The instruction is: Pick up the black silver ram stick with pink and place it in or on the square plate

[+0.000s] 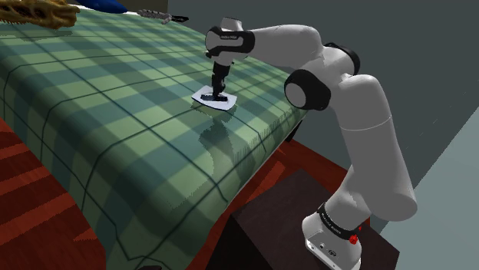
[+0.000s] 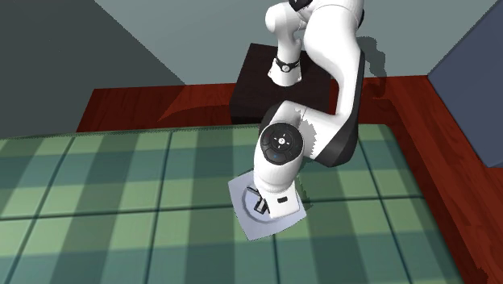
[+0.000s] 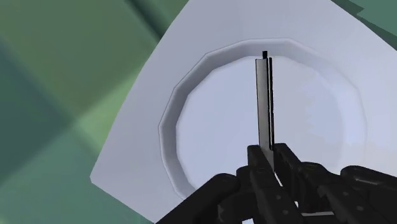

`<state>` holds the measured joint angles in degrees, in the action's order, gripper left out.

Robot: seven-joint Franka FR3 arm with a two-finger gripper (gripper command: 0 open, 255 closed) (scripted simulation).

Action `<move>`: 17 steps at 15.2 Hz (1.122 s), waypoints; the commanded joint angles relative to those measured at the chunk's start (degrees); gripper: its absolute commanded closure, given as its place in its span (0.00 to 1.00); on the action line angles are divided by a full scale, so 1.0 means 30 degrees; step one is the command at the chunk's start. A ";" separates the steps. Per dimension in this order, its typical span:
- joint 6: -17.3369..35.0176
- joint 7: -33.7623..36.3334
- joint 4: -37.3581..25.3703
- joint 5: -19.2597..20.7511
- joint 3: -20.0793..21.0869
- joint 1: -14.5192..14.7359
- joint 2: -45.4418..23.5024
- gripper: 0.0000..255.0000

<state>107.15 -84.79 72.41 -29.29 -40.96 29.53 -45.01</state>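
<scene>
The black gripper [image 3: 268, 156] clamps a thin grey-and-black RAM stick [image 3: 263, 102] edge-on between its fingers. The stick juts beyond the fingertips over the round well of the white square plate [image 3: 143, 121], directly beneath on a green plaid bed [image 1: 115, 115].

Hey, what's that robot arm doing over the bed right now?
The white arm's black gripper is shut on a thin grey-and-black RAM stick, holding it edge-on over the round well of the white square plate. The plate lies on the green plaid bed. The stick is not yet released.
</scene>
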 commanded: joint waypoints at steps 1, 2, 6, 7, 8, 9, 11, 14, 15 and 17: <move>-0.0010 0.0003 0.0071 0.0002 0.0015 -0.0010 -0.0068 1.00; -0.0010 0.0003 0.0071 0.0002 0.0014 -0.0009 -0.0068 1.00; 0.0000 -0.0006 0.0127 0.0014 0.0000 0.0016 -0.0027 0.00; 0.0001 -0.0010 0.0125 0.0013 0.0000 0.0011 -0.0031 0.00; 0.0000 -0.0009 0.0123 0.0012 0.0001 0.0011 -0.0031 0.00; -0.0010 0.0003 0.0071 0.0002 0.0014 -0.0009 -0.0068 0.00; -0.1038 0.0205 -0.0728 0.0243 -0.0153 -0.0127 0.0264 0.00; -0.2022 0.0391 -0.1607 0.0418 -0.0257 -0.0311 0.0475 0.00; -0.2019 0.0390 -0.1599 0.0420 -0.0259 -0.0308 0.0479 0.00; -0.2022 0.0391 -0.1606 0.0418 -0.0257 -0.0311 0.0476 0.00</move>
<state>101.19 -83.62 67.65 -28.06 -41.71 28.61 -43.61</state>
